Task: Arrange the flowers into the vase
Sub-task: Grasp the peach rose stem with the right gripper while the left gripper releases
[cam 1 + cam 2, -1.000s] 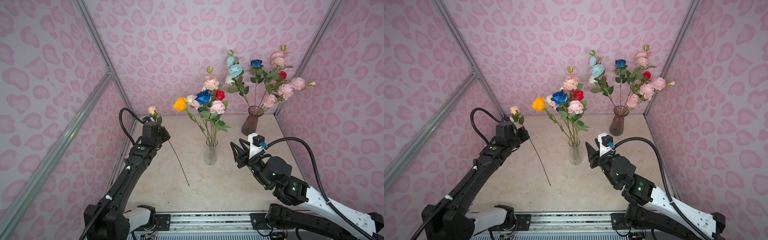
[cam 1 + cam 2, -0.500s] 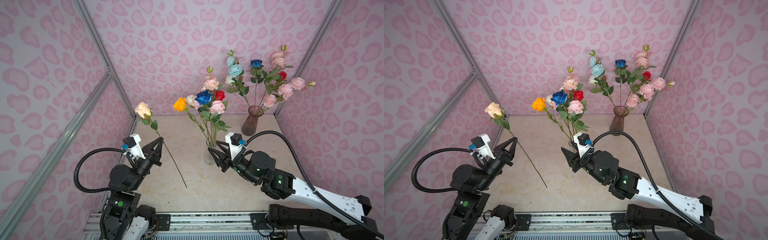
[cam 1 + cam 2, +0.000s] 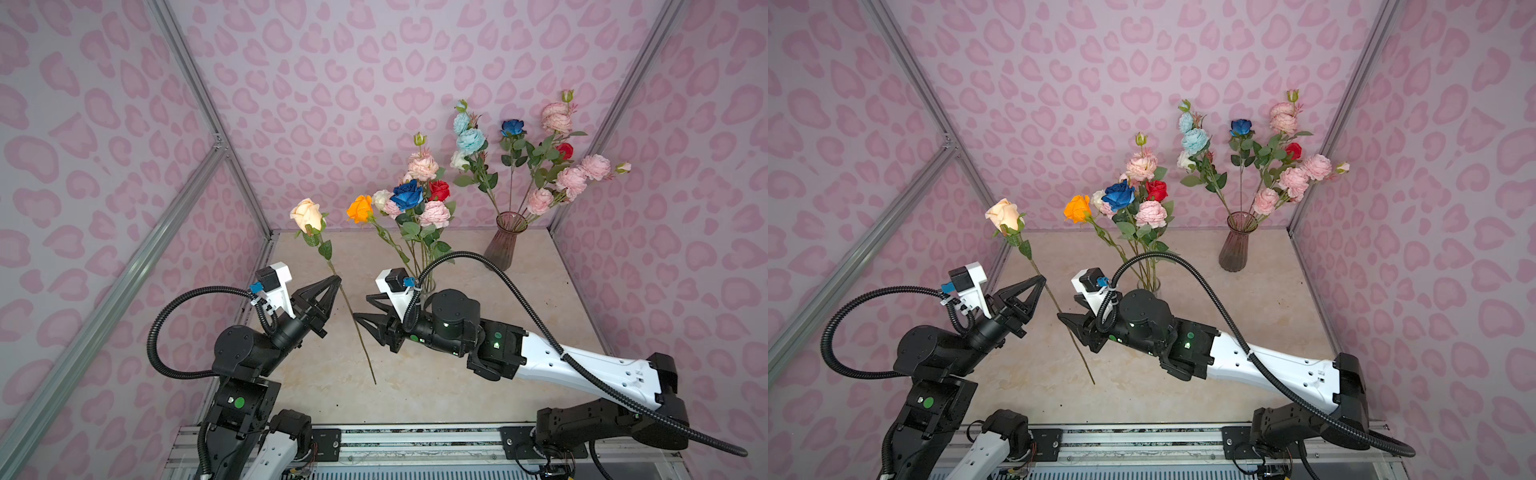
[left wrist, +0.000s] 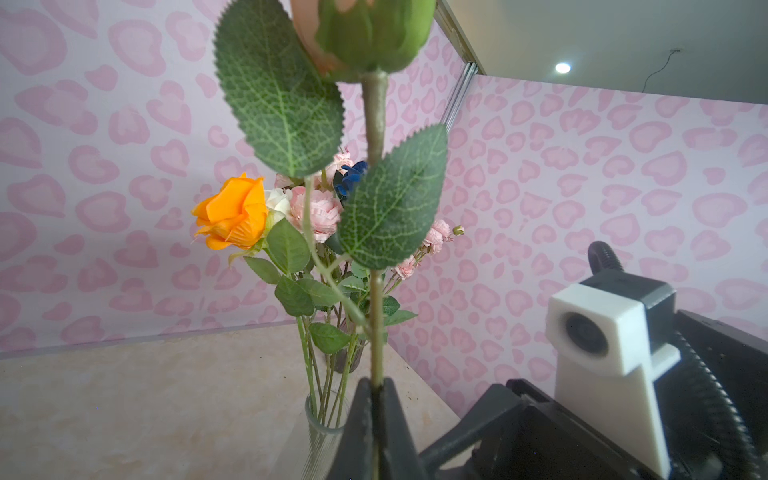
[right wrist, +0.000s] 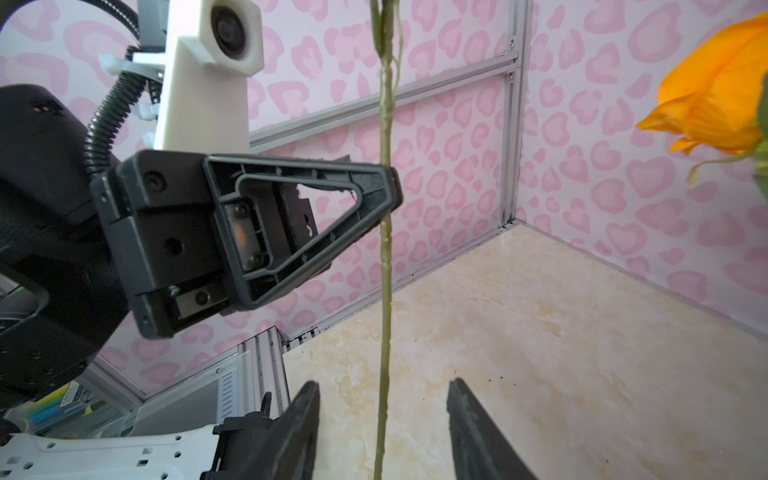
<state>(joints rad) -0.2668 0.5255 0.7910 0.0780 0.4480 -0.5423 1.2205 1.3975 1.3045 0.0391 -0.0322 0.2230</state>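
Over the left half of the tabletop: left gripper is clamped tight on the stem of the peach rose, on the upper stem just below the leaves. The rose is tilted. Its head leans toward the far left corner and its lower stem end points toward the middle of the front edge. Whether that end touches the tabletop: cannot tell. Left wrist view agrees: fingers are pressed together on the stem.

Right gripper reaches in from the right with its jaws apart, gripping nothing. In the right wrist view the stem runs between its two fingers, clear of both and lower on the stem than the left gripper's hold.

Clear vase stands near the tabletop's centre, mostly hidden behind the right arm in both top views. It holds an orange rose, dark blue rose, red rose, pink peonies and a white bloom.

Tinted vase stands upright at the far right corner. It carries a second bunch of light blue, dark blue, red and pink heads.

The peach rose is outside both vases, to the left of the clear vase.
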